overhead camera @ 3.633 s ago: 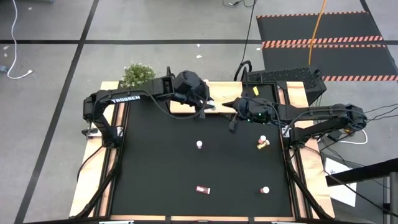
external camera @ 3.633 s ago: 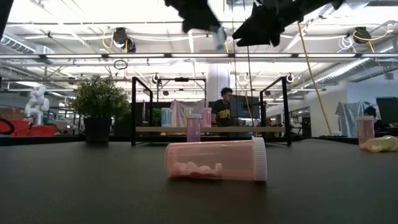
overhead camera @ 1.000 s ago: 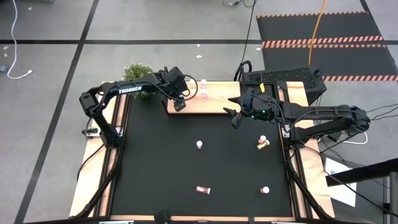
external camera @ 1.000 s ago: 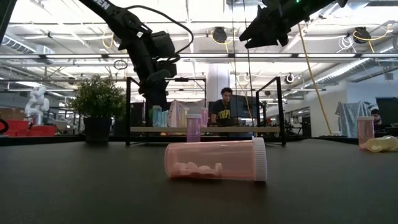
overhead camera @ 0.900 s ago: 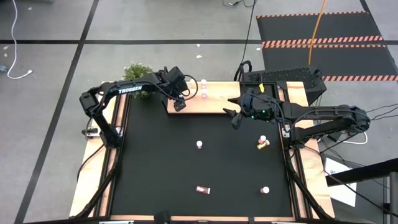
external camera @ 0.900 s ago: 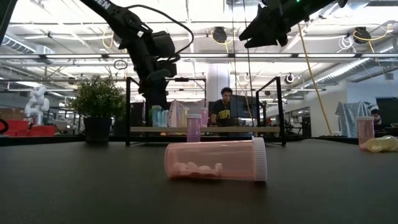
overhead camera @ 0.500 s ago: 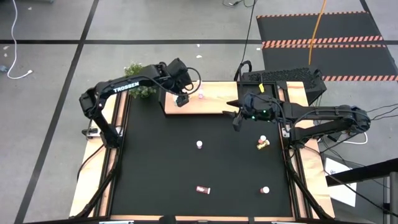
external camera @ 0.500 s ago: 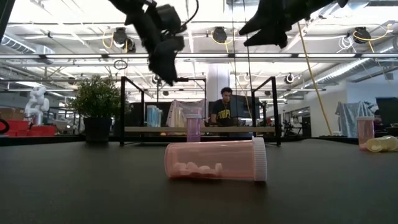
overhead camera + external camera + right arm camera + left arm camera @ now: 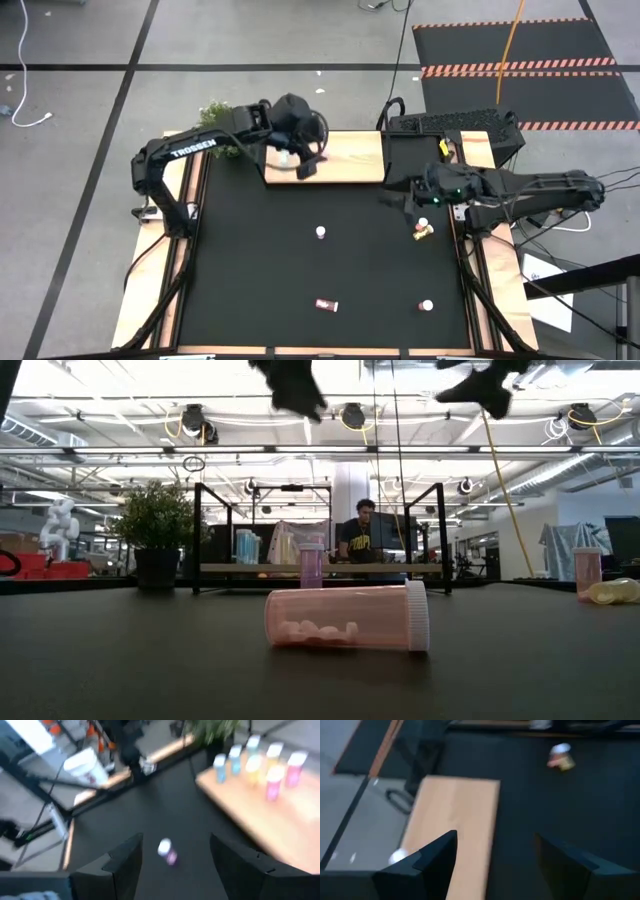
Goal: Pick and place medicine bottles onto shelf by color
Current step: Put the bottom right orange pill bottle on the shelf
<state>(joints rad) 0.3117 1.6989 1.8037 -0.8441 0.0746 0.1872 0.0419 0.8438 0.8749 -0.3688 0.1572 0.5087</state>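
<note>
**A:** Where were the small white-capped medicine bottles?

**B:** Several stood in a row on the light wooden shelf board with thin black uprights (image 9: 345,160), at the top centre of the high view. The right wrist view showed blue, yellow and pink shelf bottles (image 9: 255,762) at its upper right. Others were loose on the black table mat (image 9: 250,260): an upright white-capped bottle (image 9: 321,232) at centre, a maroon-pink bottle lying on its side (image 9: 327,304) lower down, a yellow-orange one tipped over (image 9: 423,231) at right, and another upright bottle (image 9: 426,305) at lower right.

**B:** The left gripper (image 9: 303,165) hung over the shelf's left part, fingers spread with nothing between them. The right gripper (image 9: 408,200) hovered right of centre, beside the yellow-orange bottle, its fingers likewise apart and empty.

**A:** Beyond that?

**B:** A green bushy potted plant (image 9: 222,122) sat at the table's upper-left corner.
</note>
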